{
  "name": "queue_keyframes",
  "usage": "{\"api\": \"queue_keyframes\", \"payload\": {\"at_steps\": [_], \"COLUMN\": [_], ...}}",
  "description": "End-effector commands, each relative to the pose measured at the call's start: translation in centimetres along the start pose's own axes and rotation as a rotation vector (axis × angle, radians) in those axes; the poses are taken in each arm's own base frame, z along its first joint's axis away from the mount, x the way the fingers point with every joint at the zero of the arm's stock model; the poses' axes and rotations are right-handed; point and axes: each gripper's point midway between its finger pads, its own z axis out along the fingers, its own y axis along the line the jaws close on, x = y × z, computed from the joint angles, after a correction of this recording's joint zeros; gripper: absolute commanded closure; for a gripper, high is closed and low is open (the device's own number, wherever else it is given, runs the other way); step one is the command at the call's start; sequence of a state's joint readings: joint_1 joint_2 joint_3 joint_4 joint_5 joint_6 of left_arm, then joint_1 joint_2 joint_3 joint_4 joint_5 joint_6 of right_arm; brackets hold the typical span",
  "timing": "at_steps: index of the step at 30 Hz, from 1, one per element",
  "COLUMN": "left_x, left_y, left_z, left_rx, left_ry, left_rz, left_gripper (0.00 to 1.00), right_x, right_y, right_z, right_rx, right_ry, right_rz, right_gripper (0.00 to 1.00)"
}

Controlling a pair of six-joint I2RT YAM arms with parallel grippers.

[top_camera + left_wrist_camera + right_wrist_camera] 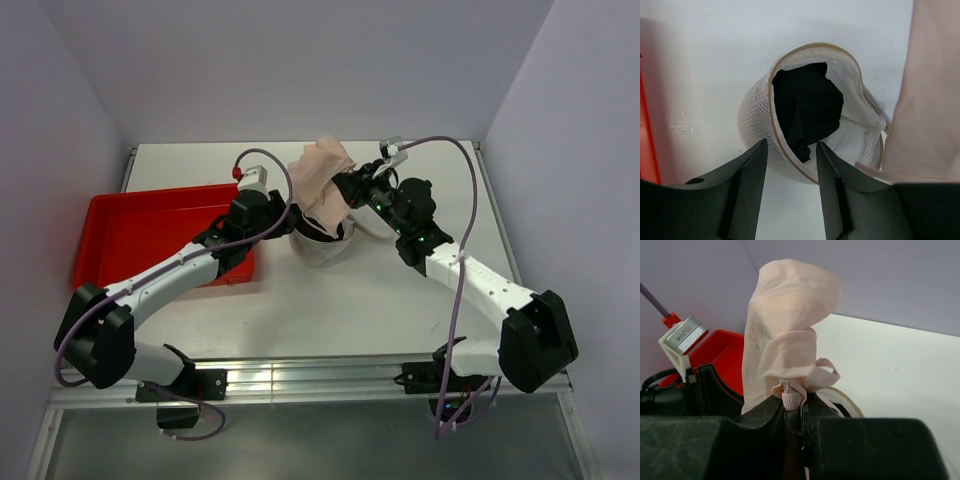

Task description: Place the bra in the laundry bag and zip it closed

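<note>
The laundry bag (pixel 322 247) is a whitish mesh drum lying on the table with its lid open. In the left wrist view its beige rim (pixel 771 107) faces me and a black shape (pixel 807 105) shows inside. My left gripper (pixel 287 224) is open at the bag's left side, its fingertips (pixel 791 150) on either side of the rim's near edge. My right gripper (pixel 347 188) is shut on the pale pink bra (pixel 320 172) and holds it bunched above the bag; it grips the bra (pixel 790 315) at a strap (pixel 791 401).
A red plastic tray (pixel 135 232) lies at the left, under my left arm. Grey walls enclose the table at the back and both sides. Bare white table lies in front of the bag and at the right.
</note>
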State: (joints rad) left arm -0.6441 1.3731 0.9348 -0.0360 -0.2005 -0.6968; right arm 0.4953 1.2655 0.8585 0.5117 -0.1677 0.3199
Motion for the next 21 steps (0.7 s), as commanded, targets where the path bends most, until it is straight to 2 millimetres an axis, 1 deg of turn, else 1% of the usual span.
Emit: {"api": "queue_keyframes", "payload": {"at_steps": [1,3,5,8,9,10,11,12,13,14,15,20,21], "left_x": [-1.6,-1.1,-0.6,-0.1,-0.1,0.0,0.0,0.1,0.1,0.1,0.2,0.3,0.2], "left_y": [-1.8,-1.7,-1.6,-1.4,-1.5,-1.4,-1.4,-1.3,-1.3,-1.2,-1.2,-1.3,-1.3], "left_z": [1.0,1.6,2.1,2.4,2.5,2.5,2.6,2.7,2.7,2.7,2.8,2.6,2.5], "left_rx": [0.081,0.084,0.088,0.092,0.093,0.091,0.091,0.087,0.086,0.082,0.083,0.091,0.092], "left_ry": [-0.045,-0.026,-0.008,0.008,0.008,0.011,0.011,0.016,0.013,0.015,0.018,0.02,0.017], "left_rz": [-0.03,-0.03,-0.031,-0.034,-0.033,-0.031,-0.032,-0.03,-0.03,-0.028,-0.024,-0.025,-0.024], "left_gripper": [0.51,0.54,0.61,0.71,0.73,0.79,0.81,0.84,0.92,0.96,1.0,1.0,1.0], "right_x": [-2.1,-1.0,-0.3,0.9,1.1,1.2,1.4,1.1,1.1,1.1,0.7,0.3,0.5], "right_y": [1.5,0.9,0.7,-0.2,-0.2,-0.5,-0.8,-1.1,-1.3,-1.5,-1.5,-2.6,-3.2], "right_z": [1.1,1.4,1.7,2.2,2.3,2.5,2.9,3.1,3.2,3.4,3.5,3.8,3.7], "right_rx": [-0.1,-0.089,-0.09,-0.075,-0.077,-0.073,-0.063,-0.051,-0.045,-0.039,-0.033,0.015,0.042], "right_ry": [-0.075,-0.052,-0.045,-0.034,-0.037,-0.04,-0.041,-0.05,-0.052,-0.054,-0.064,-0.092,-0.099], "right_rz": [-0.037,-0.023,-0.02,-0.048,-0.062,-0.086,-0.098,-0.121,-0.13,-0.138,-0.151,-0.194,-0.205], "right_gripper": [1.0,1.0,1.0,1.0,1.0,1.0,1.0,1.0,1.0,1.0,1.0,1.0,1.0]}}
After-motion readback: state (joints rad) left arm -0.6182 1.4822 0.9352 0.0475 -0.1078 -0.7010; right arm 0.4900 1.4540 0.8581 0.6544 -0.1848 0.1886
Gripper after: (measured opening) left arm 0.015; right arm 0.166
